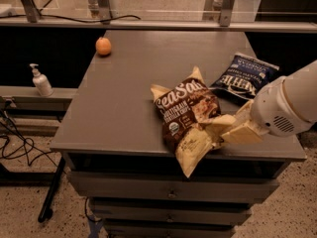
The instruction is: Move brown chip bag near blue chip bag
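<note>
The brown chip bag [185, 115] lies on the grey table [124, 103] near its front right edge, its lower corner hanging over the edge. The blue chip bag [244, 77] lies just behind and to the right of it, close but apart. My gripper [223, 129] comes in from the right and is shut on the brown bag's crumpled right edge, with its cream fingers [237, 133] on the bag. My white arm [290, 108] reaches over the table's right side, just behind the front corner.
An orange fruit [103, 46] sits at the table's back left. A white pump bottle [40, 81] stands on a lower shelf to the left. Drawers [171, 195] run below the tabletop. Cables lie on the floor at left.
</note>
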Robot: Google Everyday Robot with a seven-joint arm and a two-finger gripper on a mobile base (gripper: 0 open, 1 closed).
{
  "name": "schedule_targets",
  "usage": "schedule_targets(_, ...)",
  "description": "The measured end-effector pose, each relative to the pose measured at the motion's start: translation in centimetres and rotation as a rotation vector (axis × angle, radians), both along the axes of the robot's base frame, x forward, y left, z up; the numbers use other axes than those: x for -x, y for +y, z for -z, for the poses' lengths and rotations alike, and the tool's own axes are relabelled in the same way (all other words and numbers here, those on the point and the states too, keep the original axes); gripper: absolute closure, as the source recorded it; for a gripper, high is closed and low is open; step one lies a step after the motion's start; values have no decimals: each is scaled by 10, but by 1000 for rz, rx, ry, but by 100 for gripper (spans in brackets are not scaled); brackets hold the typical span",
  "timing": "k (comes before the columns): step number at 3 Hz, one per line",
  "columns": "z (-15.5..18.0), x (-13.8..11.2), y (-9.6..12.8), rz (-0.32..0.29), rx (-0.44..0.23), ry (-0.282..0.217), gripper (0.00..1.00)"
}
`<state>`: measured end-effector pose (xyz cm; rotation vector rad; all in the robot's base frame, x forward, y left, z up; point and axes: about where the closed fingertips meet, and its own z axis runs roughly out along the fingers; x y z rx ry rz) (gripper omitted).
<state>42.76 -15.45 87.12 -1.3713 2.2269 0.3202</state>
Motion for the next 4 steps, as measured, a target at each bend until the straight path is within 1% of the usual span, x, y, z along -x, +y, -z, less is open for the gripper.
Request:
schedule_targets(1, -7, 20, -47, 10, 81, 32, 100)
schedule_targets(2, -20, 37, -102, 98, 158, 43, 100)
schedule_targets(3, -36, 43, -151, 194, 216, 32, 100)
schedule_targets(4, -41, 44, -181, 254, 249, 33, 100)
